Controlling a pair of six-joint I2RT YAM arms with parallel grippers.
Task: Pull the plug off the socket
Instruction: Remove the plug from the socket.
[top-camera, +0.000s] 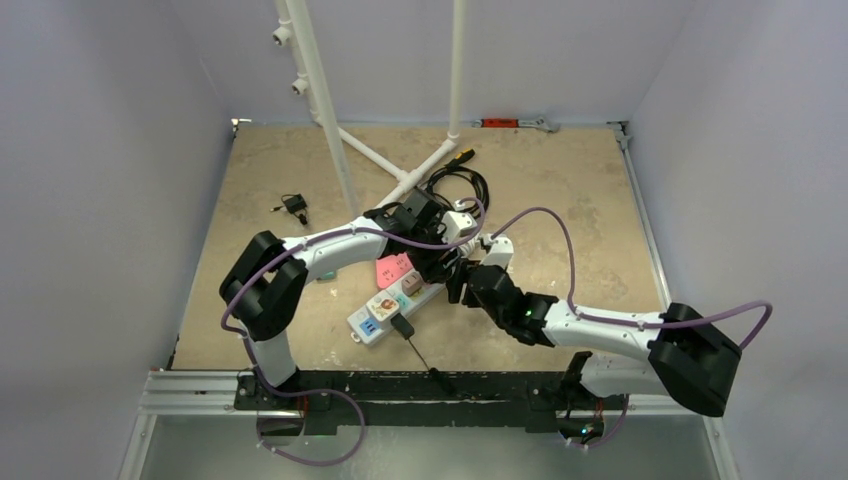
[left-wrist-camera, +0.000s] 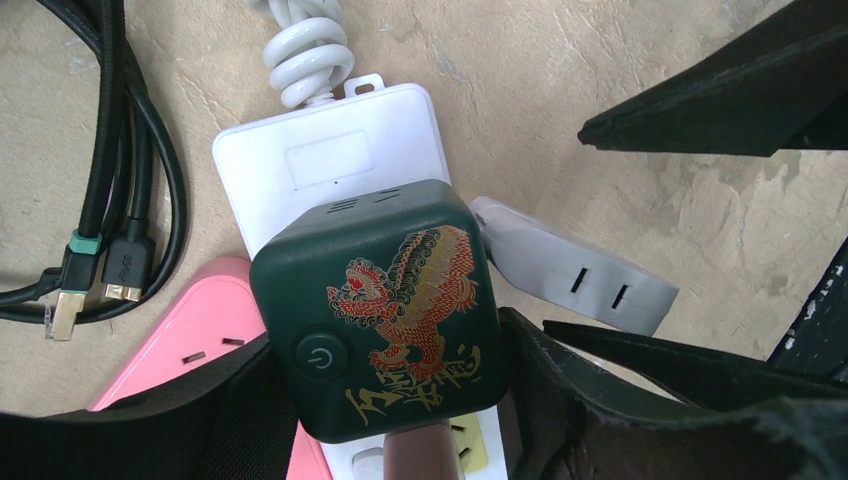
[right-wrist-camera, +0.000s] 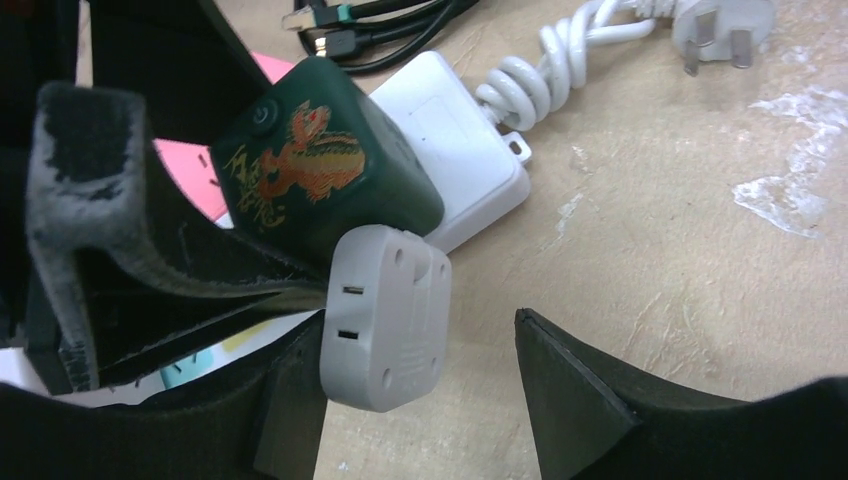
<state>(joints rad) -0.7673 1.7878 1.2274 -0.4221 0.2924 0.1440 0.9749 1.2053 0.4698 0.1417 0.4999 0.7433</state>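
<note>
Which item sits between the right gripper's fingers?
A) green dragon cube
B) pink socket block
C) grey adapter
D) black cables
C: in the right wrist view the grey adapter lies between the fingers of the right gripper, with a gap on one side.

The dark green cube adapter shows a power symbol on its round button at eight o'clock. Gold characters under its dragon emblem are illegible.
</note>
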